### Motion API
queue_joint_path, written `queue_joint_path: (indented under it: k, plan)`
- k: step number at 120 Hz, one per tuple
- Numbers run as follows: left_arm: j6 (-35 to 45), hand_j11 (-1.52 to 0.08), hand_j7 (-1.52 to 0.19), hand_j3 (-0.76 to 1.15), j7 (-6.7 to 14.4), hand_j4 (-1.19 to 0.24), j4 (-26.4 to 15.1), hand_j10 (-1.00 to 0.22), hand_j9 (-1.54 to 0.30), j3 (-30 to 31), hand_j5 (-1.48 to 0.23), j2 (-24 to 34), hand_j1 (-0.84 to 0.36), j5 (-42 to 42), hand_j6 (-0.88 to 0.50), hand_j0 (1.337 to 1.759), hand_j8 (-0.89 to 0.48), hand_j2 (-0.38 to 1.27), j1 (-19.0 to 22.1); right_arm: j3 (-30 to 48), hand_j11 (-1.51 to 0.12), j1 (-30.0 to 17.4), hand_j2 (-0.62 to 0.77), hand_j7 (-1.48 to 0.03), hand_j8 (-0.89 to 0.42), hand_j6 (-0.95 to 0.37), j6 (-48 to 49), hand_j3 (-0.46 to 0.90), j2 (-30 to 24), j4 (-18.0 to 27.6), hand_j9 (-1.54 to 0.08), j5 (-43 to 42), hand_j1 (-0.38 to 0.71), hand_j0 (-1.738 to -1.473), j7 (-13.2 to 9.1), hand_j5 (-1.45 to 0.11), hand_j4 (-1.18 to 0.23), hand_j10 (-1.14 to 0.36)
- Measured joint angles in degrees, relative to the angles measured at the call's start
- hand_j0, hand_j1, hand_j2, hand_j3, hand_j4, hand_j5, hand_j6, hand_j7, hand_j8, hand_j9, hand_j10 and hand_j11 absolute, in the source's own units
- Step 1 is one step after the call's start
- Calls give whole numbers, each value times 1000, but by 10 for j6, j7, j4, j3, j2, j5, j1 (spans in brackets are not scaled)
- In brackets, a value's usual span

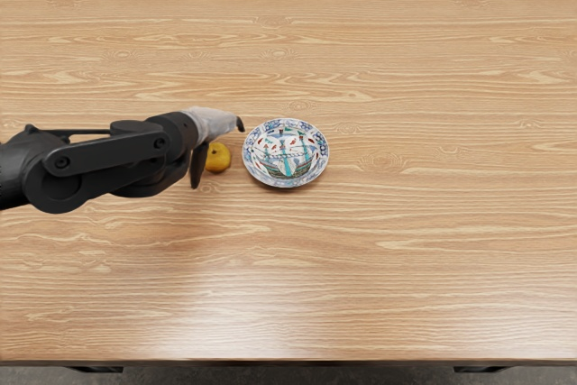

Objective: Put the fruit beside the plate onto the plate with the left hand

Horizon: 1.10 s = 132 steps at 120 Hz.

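item one: table (388,286), pale wood grain, its near edge running along the bottom of the view.

item two: left arm (99,161), dark, coming in from the left edge and lying low across the table's middle, judged to be placed so for reaching the pick-up.

item three: left hand (213,129), grey, hanging over the left and far side of the fruit. its fingers are spreading: one dark digit (195,169) is pointing down at the fruit's left and another (239,123) is stretching toward the plate. the hand is bracketing the fruit, not pinching it. whether any pad is touching the skin is too small to tell.

item four: fruit (218,159), small, yellow-orange, sitting on the table just left of the plate, apart from it and not yet on it. its left edge is being covered by the hand.

item five: plate (322,146), blue-and-white patterned, lying right of the fruit and carrying nothing, serving as the goal.

item six: the table's far stretch is reaching to a dim wall. the right hand is showing nowhere.
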Motion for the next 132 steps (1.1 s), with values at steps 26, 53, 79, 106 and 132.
queue_joint_path:
  k: [26, 53, 79, 106, 132]
  plan:
    - [0, -371, -371, 0, 0, -288, 1, -288, -371, 4, -371, 0, 8, 0, -289, 1658, -289, 59, 2, 0, -31, 0, -5, -31, -24, -24, 0, 0, 0, 0, -31, 0, -320, -1658, 0, -31, -24, -24]
    - [22, -447, -447, 0, 0, -346, 1, -346, -447, 7, -447, 0, -62, 8, -347, 1658, -347, 71, 11, 0, -31, 0, -5, -31, -24, -24, 0, 0, 0, 0, -31, -1, -320, -1658, 0, -31, -24, -24]
    - [31, -484, -484, 0, 0, -374, 1, -374, -484, 9, -484, 0, -96, 16, -375, 1658, -375, 77, 14, 0, -31, 0, -5, -31, -24, -24, 0, 0, 0, 0, -31, -1, -320, -1658, 0, -31, -24, -24]
    - [32, -548, -548, 0, 0, -424, 2, -423, -548, 12, -548, 0, -155, 17, -424, 1658, -424, 87, 16, 0, -31, 0, -5, -31, -24, -24, 0, 0, 0, 0, -31, -1, -320, -1658, 0, -31, -24, -24]
    - [33, -607, -608, 0, 0, -480, 5, -472, -607, 14, -595, 0, -206, 18, -432, 1658, -473, 99, 18, 0, -31, 0, -5, -31, -24, -24, 0, 0, 0, 0, -31, -1, -320, -1658, 0, -31, -24, -24]
